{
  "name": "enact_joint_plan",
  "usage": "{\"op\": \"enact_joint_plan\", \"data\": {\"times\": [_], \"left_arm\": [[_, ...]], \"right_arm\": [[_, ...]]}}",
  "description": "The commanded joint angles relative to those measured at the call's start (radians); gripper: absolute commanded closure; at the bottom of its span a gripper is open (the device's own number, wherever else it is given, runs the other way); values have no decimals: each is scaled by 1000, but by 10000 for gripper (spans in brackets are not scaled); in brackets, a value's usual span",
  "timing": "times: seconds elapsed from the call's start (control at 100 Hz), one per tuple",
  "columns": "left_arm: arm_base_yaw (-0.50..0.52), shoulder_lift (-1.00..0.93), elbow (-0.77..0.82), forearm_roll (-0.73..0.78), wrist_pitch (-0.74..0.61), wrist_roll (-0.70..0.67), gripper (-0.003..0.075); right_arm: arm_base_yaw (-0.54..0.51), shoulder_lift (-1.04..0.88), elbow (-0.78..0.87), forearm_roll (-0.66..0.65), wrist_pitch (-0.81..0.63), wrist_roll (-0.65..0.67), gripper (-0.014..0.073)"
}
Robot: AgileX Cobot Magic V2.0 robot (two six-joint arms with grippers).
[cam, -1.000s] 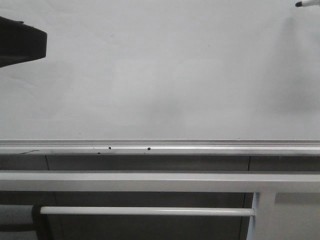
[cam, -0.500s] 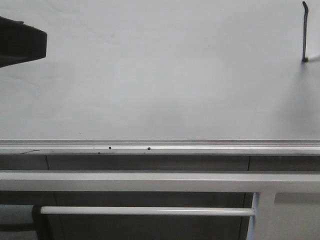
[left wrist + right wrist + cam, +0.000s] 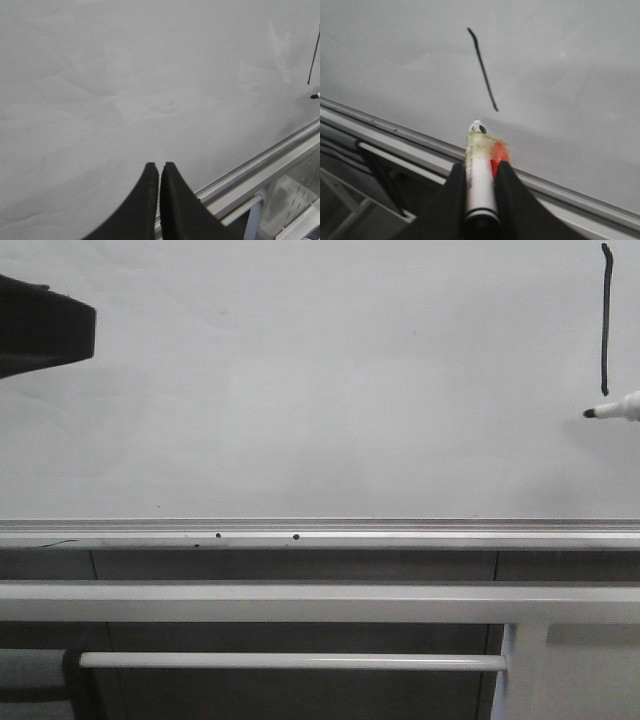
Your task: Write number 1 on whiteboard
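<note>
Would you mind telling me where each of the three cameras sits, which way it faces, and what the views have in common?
Front view: faces forward over the whiteboard and its edge rail; the marker pen tip enters at the right edge, a dark part of the robot at the left.
Left wrist view: on the left arm, facing the board; the left gripper shows, fingers together, empty.
Right wrist view: on the right arm, facing the board; the right gripper clamps the pen.
Shared: all three show the number 1 stroke and the whiteboard.
</note>
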Motion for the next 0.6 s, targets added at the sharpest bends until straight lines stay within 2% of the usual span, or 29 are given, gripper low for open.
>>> {"op": "enact_joint_plan", "data": {"times": [0.0,0.18,0.25,0.32,0.49,0.54,0.59], "left_arm": [[1,-11,-26,91,1,-10,740],[-12,-11,-30,291,105,-10,738],[-13,-11,-30,333,118,-10,710],[-13,-11,-30,361,139,-10,634],[-13,-11,-30,395,149,-10,334],[-13,-11,-30,424,150,-10,290],[-13,-11,-30,451,154,-10,280]], "right_arm": [[0,18,-31,55,-126,-36,657],[23,66,-31,233,-71,-191,657],[41,113,-35,274,-65,-238,657],[59,176,-60,286,-58,-246,657],[102,361,-178,286,26,-269,657],[112,411,-222,286,61,-269,657],[123,453,-265,286,82,-275,657]]}}
